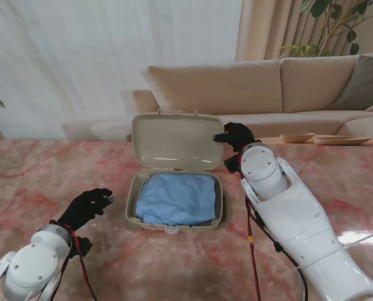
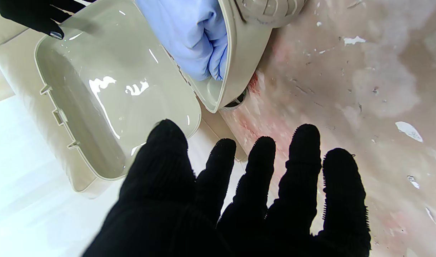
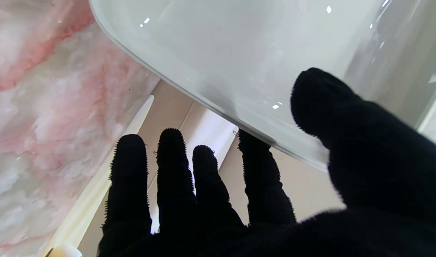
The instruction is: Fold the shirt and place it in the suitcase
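At the centre of the stand's view, the beige hard-shell suitcase (image 1: pixel 173 188) lies open on the pink marble worktop (image 1: pixel 36 175), its lid (image 1: pixel 173 141) standing up at twelve o'clock. The folded blue shirt (image 1: pixel 177 197) already fills the tray. The right hand (image 1: pixel 236 135) sits at the lid's three o'clock edge; the left hand (image 1: pixel 86 207) hovers at about eight o'clock from the case, apart from it.

From the left wrist, the left hand (image 2: pixel 239 192) shows its fingers spread and empty over the worktop (image 2: pixel 364 89). The shirt (image 2: pixel 193 35) bulges softly in the tray, a limp cloth that could spring up over the rim; the lid (image 2: pixel 107 96) looks glossy and stiff.

From the right wrist, the right hand (image 3: pixel 218 200) has its thumb in front of the lid (image 3: pixel 239 50) and its index fingertip at the rim, the other fingers spread behind; whether it truly pinches I cannot tell. The shell looks light, rigid and slippery, so I judge the rim's edge, with thumb opposing fingers, the best hold for swinging it shut.
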Available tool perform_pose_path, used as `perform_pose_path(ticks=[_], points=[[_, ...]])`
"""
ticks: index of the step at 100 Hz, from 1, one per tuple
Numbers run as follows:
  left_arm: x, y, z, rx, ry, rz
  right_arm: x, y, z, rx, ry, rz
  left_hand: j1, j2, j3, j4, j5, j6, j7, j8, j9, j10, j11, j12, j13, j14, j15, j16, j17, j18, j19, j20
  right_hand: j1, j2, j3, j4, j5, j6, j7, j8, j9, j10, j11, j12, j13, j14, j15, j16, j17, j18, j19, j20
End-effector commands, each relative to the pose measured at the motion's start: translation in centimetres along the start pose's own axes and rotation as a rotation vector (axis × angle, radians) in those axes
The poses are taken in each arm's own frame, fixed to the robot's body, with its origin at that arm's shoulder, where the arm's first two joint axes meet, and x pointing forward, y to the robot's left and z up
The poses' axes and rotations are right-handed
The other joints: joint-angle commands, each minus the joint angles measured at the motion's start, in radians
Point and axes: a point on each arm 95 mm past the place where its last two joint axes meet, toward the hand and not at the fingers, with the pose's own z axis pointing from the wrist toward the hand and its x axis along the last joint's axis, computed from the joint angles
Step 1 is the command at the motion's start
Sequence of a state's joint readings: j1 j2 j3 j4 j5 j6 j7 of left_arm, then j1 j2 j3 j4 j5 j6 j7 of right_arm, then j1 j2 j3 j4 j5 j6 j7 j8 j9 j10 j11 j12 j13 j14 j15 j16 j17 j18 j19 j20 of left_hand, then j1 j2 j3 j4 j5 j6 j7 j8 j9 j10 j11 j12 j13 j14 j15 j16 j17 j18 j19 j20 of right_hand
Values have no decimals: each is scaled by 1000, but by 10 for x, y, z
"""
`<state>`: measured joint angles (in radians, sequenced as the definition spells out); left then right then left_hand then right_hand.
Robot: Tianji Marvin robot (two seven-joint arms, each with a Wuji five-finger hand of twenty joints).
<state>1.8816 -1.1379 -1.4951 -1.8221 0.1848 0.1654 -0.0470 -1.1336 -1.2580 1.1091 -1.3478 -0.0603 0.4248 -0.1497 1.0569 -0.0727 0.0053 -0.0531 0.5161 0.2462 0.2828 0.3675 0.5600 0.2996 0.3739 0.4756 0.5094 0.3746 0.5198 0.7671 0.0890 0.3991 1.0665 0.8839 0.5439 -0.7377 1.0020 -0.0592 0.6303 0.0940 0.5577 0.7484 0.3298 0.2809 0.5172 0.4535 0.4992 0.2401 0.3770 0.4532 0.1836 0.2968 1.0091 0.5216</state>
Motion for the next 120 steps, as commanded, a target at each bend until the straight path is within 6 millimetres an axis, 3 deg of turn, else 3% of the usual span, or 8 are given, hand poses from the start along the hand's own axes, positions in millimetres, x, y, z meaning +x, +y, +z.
perform_pose_path(ticks=[1,6,17,22,25,40,84,120], points=[[-3,4,0,-8,-9,-3,-2,-3,0,21,-7,-1,-2,44,-38,10,2,-45,3,7,8,-28,-16,-9,-22,-2,-31,-13,-15,29,-7,-1,26,5,33,-7,50,-47,61,21,3,-27,15,-12,-9,-31,8,-29,6,-19,-11,20],[-3,4,0,-9,-12,-5,-2,-3,0,21,-7,-2,-2,44,-37,10,1,-45,2,7,8,-29,-16,-10,-23,-2,-31,-13,-16,29,-8,0,44,5,21,-35,48,-53,94,17,7,-27,19,-14,-10,-32,10,-30,6,-20,-9,19],[-4,5,0,-12,-16,-7,-2,-3,-1,28,-3,-5,-3,44,-37,10,2,-45,2,7,9,-28,-16,-10,-23,-2,-32,-13,-17,29,-9,1,88,-21,7,-98,52,-86,221,-60,29,-32,20,-20,-6,-31,12,-34,7,-17,-8,15],[-4,5,1,-12,-17,-8,-3,-3,-1,30,1,-10,-4,44,-38,10,3,-46,2,7,9,-29,-17,-10,-22,-2,-32,-13,-17,29,-9,1,96,-25,7,-102,57,-97,238,-71,48,-34,26,-18,-4,-31,13,-34,8,-15,-8,14],[-4,5,1,-13,-17,-8,-3,-3,-1,32,3,-12,-3,44,-37,10,3,-46,2,7,10,-29,-17,-10,-22,-3,-32,-13,-17,29,-10,1,105,-26,2,-106,52,-104,285,-117,60,-34,27,-15,-3,-31,13,-34,8,-15,-8,13],[-4,6,1,-13,-19,-9,-6,-4,-5,41,21,-26,-4,45,-37,10,4,-55,3,8,8,-31,-17,-10,-22,-4,-32,-13,-18,31,-10,2,120,-28,-8,-122,65,-125,323,-154,94,-38,20,-18,2,-28,12,-35,11,-11,-9,11],[-8,9,2,-12,-30,2,-16,-8,-18,34,79,-71,-7,46,-37,11,-34,-34,-18,-1,8,-33,-16,-8,-23,-5,-35,-13,-19,33,-13,5,88,-12,-15,-118,84,-111,312,-204,127,-36,17,-13,5,-20,12,-33,4,-3,-11,9],[-9,10,2,-17,-33,11,-28,-10,-31,40,156,-190,-8,47,-37,11,-34,-34,-22,-2,7,-35,-16,-9,-24,-5,-36,-13,-20,31,-15,6,59,6,-22,-103,89,-89,260,-198,132,-38,9,-10,3,-24,5,-34,3,-4,-12,8]])
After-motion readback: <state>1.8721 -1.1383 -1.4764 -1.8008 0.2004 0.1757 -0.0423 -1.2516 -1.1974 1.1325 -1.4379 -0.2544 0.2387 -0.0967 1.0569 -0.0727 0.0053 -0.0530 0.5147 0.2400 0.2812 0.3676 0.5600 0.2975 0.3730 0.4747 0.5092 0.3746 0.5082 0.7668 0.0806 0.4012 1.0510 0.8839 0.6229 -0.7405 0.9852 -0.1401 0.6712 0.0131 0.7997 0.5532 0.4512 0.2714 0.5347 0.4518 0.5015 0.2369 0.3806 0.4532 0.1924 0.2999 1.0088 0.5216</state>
